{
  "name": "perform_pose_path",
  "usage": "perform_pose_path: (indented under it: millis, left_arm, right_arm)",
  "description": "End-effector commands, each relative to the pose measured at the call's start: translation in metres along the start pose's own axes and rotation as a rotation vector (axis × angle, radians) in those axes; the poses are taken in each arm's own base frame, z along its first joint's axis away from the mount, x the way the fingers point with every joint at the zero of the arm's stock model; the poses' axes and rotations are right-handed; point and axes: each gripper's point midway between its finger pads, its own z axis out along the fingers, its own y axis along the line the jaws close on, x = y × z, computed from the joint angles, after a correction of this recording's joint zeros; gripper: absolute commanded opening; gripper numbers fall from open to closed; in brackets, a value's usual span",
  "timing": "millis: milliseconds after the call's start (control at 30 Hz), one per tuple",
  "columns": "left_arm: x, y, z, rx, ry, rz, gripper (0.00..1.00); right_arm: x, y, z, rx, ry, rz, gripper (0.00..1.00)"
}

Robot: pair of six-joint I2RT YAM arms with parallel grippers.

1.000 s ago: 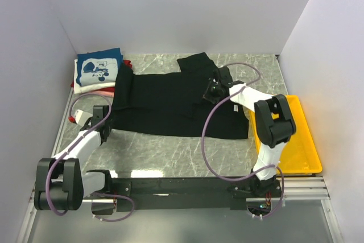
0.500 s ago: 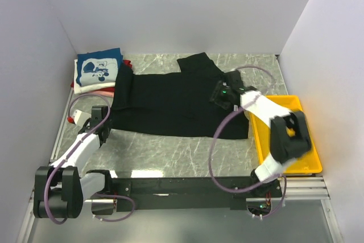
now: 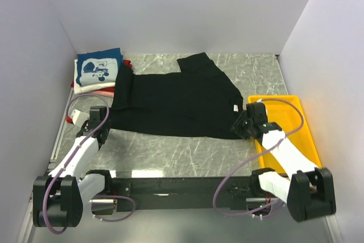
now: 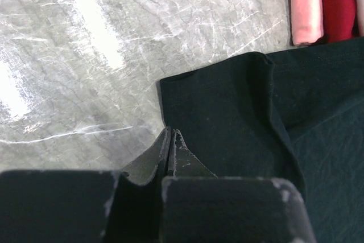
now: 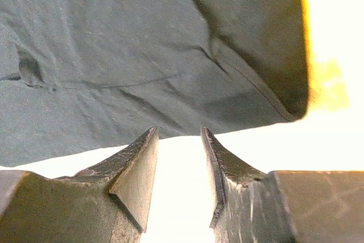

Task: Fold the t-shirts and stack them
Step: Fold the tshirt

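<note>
Black shirt (image 3: 176, 103) lies spread flat mid-table, one sleeve poking toward the back. Its left end touches the folded stack in the far left corner: blue shirt (image 3: 99, 68) on top, white shirt (image 3: 85, 87) under it, red shirt (image 4: 338, 4) at the bottom.

Left gripper (image 4: 170, 136) sits at the black shirt's near left corner, jaws together, tips right on the hem. You cannot tell whether any cloth is caught. Right gripper (image 5: 179, 135) hovers just off the near right corner, jaws apart, nothing between them.

Risks for you:
- The right jaw tips are over the hem but still above the cloth, so closing here likely grabs nothing.
- The left bite, if there is one, looks thin, so the corner may slip on the lift.
- If one corner comes up alone, the fold goes skewed.
- Pulling the shirt could drag the stack, since the two touch.
- The near right corner lies against the yellow tray (image 3: 306, 140), so the cloth may catch on its rim.
- The right arm's purple cable (image 3: 287, 103) loops over the tray and could snag.

The table (image 3: 170, 146) is grey marble-look, glossy, probably slick under cloth. Plain white walls (image 3: 170, 9) close in the back and both sides.
</note>
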Motion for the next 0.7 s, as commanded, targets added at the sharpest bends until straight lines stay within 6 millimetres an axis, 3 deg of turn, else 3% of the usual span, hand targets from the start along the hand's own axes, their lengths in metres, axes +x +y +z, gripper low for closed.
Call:
perform_pose_path:
  millis: [0,267,667]
  left_arm:
    - [-0.004,-0.002,-0.004,0.013,-0.013,0.007,0.01]
    - [-0.002,-0.001,-0.003,0.016,-0.009,-0.007,0.01]
    - [-0.002,-0.002,-0.001,0.021,-0.015,-0.006,0.01]
  right_arm:
    - [-0.002,-0.012,-0.007,0.018,-0.068,0.035,0.43]
    - [0.012,-0.033,0.006,0.062,-0.045,0.079,0.51]
    - [-0.014,-0.038,0.019,0.127,-0.111,0.141,0.52]
